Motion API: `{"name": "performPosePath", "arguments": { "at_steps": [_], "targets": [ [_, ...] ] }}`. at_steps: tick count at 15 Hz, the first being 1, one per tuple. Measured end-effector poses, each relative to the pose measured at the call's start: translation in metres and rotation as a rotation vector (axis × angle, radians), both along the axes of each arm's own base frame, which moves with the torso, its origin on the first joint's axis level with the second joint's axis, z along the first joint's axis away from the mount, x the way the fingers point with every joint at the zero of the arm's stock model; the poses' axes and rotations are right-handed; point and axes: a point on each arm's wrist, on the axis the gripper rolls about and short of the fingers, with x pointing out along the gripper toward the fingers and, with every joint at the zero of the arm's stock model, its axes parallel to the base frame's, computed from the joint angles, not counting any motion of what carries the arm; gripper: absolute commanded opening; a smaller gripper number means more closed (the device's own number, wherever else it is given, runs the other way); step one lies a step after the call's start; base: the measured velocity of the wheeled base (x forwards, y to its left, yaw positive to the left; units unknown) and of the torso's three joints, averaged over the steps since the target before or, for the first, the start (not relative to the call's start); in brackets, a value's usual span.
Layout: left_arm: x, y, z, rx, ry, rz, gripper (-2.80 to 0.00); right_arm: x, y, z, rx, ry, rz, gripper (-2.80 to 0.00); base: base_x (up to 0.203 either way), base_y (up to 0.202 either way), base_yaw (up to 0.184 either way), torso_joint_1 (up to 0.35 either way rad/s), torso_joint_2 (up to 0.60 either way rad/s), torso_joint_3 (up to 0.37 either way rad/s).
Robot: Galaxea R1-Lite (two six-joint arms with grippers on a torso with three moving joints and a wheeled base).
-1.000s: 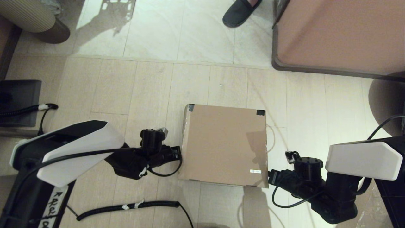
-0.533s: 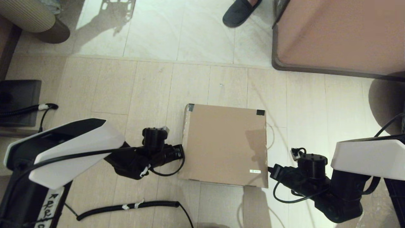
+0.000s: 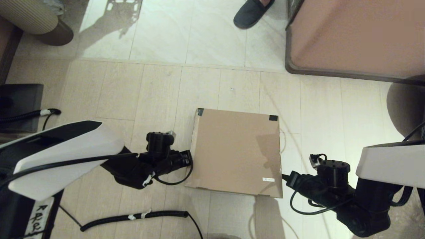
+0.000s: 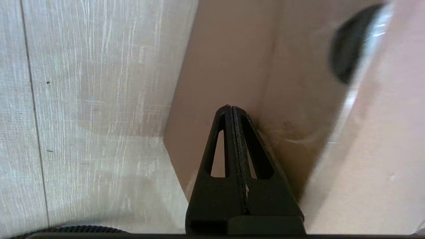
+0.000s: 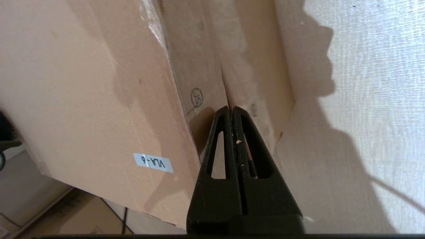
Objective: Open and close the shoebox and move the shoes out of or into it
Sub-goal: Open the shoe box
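The brown cardboard shoebox [image 3: 235, 151] sits on the floor with its flap lid down, black tape [image 3: 273, 118] on the far corners and a white label [image 3: 268, 179] near the front right. My left gripper [image 3: 190, 157] is shut, its tip against the box's left side [image 4: 232, 66] just under the lid's edge. My right gripper [image 3: 284, 177] is also shut, its tip [image 5: 231, 108] touching the right side wall [image 5: 212, 66] below the overhanging lid [image 5: 83, 83]. Neither holds anything. The shoes are hidden.
A large pinkish-brown cabinet [image 3: 358, 36] stands at the back right, with a person's dark slip-on shoe [image 3: 252, 13] beside it. A coiled black cable [image 3: 132, 217] lies on the floor near the front left. A dark unit [image 3: 20, 106] stands at far left.
Both arms have risen slightly, tips still at the box's sides. The lid's near edge looks a little larger and nearer, as if lifted slightly.
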Motion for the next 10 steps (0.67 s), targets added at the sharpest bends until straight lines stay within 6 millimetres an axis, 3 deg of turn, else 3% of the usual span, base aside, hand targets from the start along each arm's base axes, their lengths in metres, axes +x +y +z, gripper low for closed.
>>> {"name": "performPosePath", "arguments": {
  "at_steps": [10],
  "targets": [
    [-0.031,-0.009,0.047,-0.096,-0.032,0.005,-2.80,-0.013,0.000,0.033,0.028,-0.064,-0.003,-2.80,0.000,0.000,0.000,0.000,0.00,0.000]
  ]
}}
